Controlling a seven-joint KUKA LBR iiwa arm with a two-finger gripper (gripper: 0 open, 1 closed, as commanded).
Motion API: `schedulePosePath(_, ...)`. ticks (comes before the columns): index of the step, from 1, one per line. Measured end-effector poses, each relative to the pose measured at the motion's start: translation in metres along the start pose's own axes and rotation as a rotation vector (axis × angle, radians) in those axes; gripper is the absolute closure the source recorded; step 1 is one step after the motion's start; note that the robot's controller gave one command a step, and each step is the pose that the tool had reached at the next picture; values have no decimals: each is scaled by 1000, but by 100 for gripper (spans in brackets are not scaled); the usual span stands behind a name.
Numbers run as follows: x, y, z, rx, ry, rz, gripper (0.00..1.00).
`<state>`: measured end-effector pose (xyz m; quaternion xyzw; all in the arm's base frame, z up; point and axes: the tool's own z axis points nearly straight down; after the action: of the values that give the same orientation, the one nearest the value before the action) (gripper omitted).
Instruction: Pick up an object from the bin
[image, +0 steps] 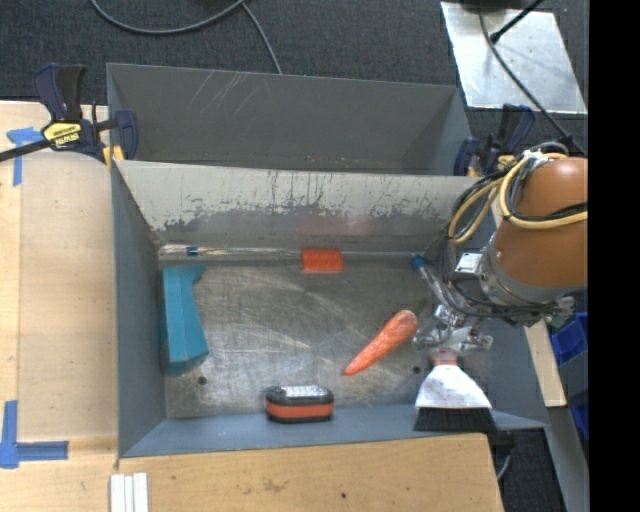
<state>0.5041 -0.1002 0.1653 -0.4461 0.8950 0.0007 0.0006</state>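
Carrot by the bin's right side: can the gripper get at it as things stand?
Probably yes: the carrot lies alone right beside the gripper, with nothing on it or between them.

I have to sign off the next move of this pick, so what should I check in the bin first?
1. The hand is at the right side of the bin, beside the thick end of the carrot: ok.
2. The hand centred over the carrot: not ok.
3. The carrot lying apart from the other things: ok.
4. The hand clear of the white brush next to it: cannot tell.
5. Anything held in the hand: cannot tell.
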Motion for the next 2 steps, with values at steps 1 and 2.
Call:
schedulePosePath(1, 11, -7, -14, -2, 1, 7, 100)
schedulePosePath(2, 20, -15, -47, 2, -1, 95, 100)
